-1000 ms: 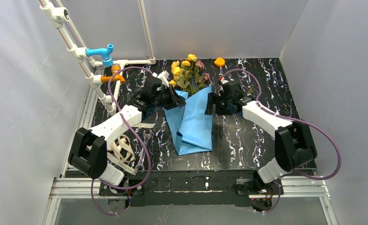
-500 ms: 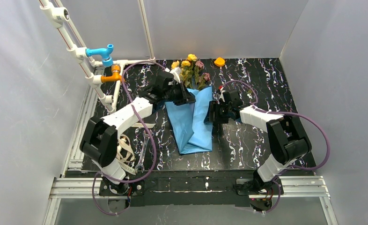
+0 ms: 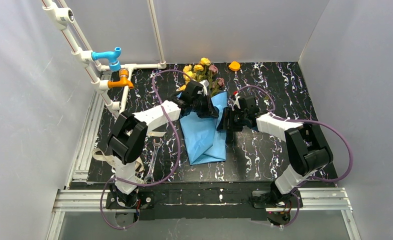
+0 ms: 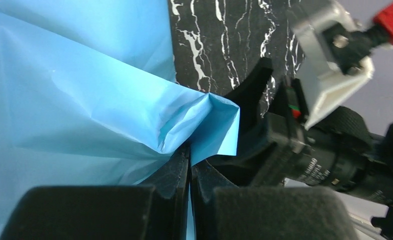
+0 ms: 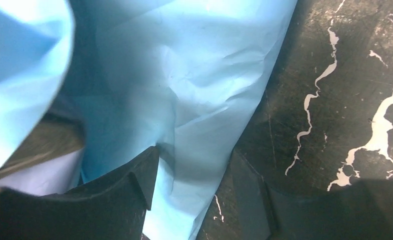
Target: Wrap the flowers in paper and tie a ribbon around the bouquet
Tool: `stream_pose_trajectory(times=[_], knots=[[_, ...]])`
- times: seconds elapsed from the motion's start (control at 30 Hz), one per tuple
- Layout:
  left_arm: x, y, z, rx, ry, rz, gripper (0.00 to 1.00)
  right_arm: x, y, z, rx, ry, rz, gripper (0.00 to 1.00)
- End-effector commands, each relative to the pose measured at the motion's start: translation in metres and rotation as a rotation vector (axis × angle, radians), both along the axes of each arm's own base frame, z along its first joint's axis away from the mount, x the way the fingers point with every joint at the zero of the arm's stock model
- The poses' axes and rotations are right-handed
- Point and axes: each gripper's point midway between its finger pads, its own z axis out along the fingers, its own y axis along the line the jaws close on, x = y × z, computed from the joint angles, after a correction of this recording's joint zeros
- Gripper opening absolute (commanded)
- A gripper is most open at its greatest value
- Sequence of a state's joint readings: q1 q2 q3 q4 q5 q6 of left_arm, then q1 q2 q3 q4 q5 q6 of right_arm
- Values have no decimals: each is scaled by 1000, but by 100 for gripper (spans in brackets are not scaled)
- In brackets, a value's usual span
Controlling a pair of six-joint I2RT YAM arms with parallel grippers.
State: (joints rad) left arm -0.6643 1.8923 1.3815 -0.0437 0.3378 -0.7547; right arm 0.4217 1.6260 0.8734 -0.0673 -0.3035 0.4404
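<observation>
Blue paper (image 4: pixel 84 100) flap pinched tight in my left gripper (image 4: pixel 189 152), its right edge sits inside my right gripper (image 5: pixel 194 175), jaws part open

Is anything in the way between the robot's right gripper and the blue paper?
No, nothing visible is. The right gripper has its jaws apart around the right edge of the paper, which lies on the black table. The left gripper is pinched shut on another fold.
</observation>
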Motion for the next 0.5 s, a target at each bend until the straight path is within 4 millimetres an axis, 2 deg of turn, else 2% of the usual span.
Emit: stream_pose_trajectory(times=[0.0,0.2,0.37,0.47], knots=[[10,-6,10,-8,-36,-6,0,1,4,21,38,-70,26,65],[16,-10,-2,0,-19,0,0,-8,-8,27,9,-92,5,69],[20,-12,-9,9,-9,4,0,-15,-14,49,20,-154,-4,71],[21,-13,-14,15,-2,7,0,-20,-11,62,76,-175,1,78]])
